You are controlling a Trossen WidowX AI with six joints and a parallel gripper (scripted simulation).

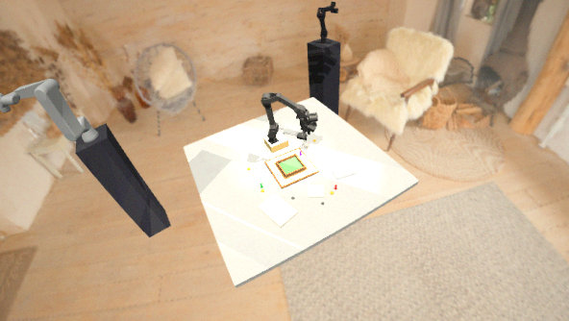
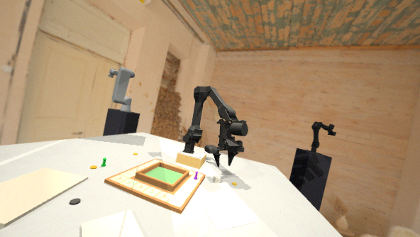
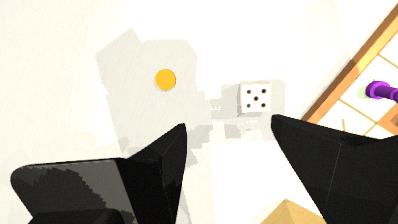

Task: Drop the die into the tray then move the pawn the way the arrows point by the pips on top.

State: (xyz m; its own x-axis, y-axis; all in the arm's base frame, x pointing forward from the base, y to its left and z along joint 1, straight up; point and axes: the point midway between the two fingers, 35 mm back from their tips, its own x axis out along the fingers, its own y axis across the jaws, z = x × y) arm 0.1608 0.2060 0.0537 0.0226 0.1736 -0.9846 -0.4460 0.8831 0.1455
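Note:
The white die (image 1: pixel 305 146) (image 2: pixel 216 179) (image 3: pixel 255 97) lies on the table beside the board, five pips up in the wrist view. My gripper (image 2: pixel 224 165) (image 3: pixel 228 125) is open and empty, pointing down above the table near the die. In the wrist view the die is just beyond the fingertips, nearer the right one. The board (image 2: pixel 152 192) (image 3: pixel 354 67) has a ring of arrowed squares around the green-floored tray (image 1: pixel 291 165) (image 2: pixel 163 174). The purple pawn (image 1: pixel 301 153) (image 2: pixel 196 175) (image 3: pixel 378 90) stands on a square at the side near the die.
A yellow disc (image 1: pixel 314 140) (image 2: pixel 234 184) (image 3: pixel 165 79) lies near the die. A green pawn (image 1: pixel 261 185) (image 2: pixel 103 162) and a red pawn (image 1: pixel 335 186) stand off the board. Black discs (image 1: pixel 293 198) (image 2: pixel 74 201) and a flat panel (image 1: pixel 278 210) (image 2: pixel 39 189) lie farther off.

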